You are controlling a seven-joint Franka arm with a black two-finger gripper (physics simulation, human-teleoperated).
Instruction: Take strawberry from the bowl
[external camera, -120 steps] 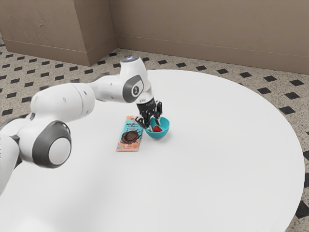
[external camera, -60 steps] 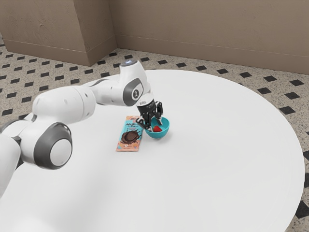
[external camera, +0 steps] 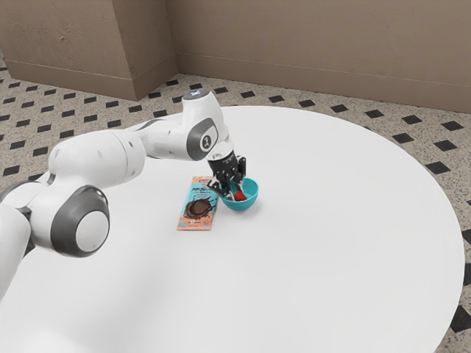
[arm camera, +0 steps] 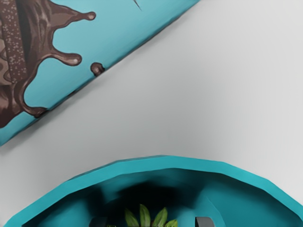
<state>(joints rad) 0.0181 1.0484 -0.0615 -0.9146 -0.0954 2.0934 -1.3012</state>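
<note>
The red strawberry [external camera: 241, 196] with green leaves [arm camera: 145, 216] is lying inside the round turquoise bowl [external camera: 239, 206], so the taking-out is not yet done. The robot's black fingers [external camera: 237, 193] are reaching into the bowl around the fruit — whether they are clamping it or standing apart, one cannot tell. The reach is seemingly nearing its end; securing the grip, lifting clear of the bowl and setting down outside it are remaining — judging by this.
</note>
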